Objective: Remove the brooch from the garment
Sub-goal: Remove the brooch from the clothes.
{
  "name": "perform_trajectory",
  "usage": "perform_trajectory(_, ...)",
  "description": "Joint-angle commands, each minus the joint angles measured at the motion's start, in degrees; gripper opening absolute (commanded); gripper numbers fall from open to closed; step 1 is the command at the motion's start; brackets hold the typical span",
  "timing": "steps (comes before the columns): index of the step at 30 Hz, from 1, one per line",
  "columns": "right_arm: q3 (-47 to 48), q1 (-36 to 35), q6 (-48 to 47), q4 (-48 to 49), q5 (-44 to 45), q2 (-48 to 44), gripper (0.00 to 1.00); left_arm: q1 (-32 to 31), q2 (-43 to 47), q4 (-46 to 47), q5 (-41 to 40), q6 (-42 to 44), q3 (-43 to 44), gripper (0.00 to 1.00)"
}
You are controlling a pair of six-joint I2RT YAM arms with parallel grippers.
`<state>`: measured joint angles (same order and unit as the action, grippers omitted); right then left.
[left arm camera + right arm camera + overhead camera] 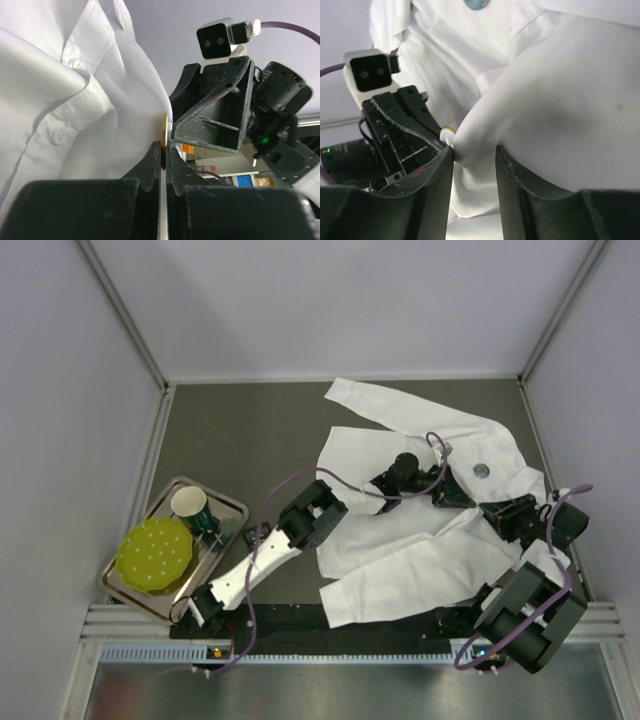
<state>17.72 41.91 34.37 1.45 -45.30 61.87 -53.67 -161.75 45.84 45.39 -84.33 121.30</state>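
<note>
- A white shirt (pixel 400 560) is spread across the right half of the dark worktop (pixel 240 430), with one sleeve laid toward the far edge and another along the near edge.
- A small round bluish brooch (pixel 481 469) is seen on the shirt's chest, on the right side of the cloth. It lies just beyond the spot where the two hands meet and is touched by neither.
- The left hand (pixel 164 148) is stretched over the shirt from the left. Its fingers are drawn almost together, and only a thin white strip is seen between them.
- A fold of shirt and a small yellow piece (pixel 163 131) are seen at the left fingertips. What the piece is cannot be told.
- The right hand (pixel 473 156) is brought in from the right, tip to tip with the left. Its fingers are held apart, and a bunched fold of shirt is lodged between them.
- A metal tray (pixel 236 506) is set at the near left of the worktop, well apart from the shirt.
- Two things are held in the tray: a cup (pixel 189 504), upright at the far end with its white inside showing, and a round yellow-green disc (pixel 153 553) with pale dots, laid flat at the near end.
</note>
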Motion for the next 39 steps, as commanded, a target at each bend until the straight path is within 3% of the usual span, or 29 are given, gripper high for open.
perform_trajectory(1,4.78,0.36,-2.47,-14.8,12.59,-3.94,0.41,-0.82,6.1,2.15,-1.0,8.21,-0.71,0.0)
perform_trajectory(12,7.42,0.36,-1.15,-18.24,10.85,-3.77,0.41,-1.44,9.79,-0.66,-4.07,19.63,-3.7,0.0)
perform_trajectory(23,9.35,0.28,3.07,-19.12,7.78,-3.33,0.32,-1.79,10.67,-2.42,-4.96,22.46,-4.93,0.0)
perform_trajectory(29,8.92,0.28,2.81,-17.19,4.87,-2.01,0.43,-1.96,10.14,-1.55,-4.96,21.32,-4.49,0.0)
perform_trajectory(39,6.9,0.36,3.16,-13.5,5.39,-1.49,0.42,-1.97,8.91,5.56,-3.99,13.42,-4.58,0.0)
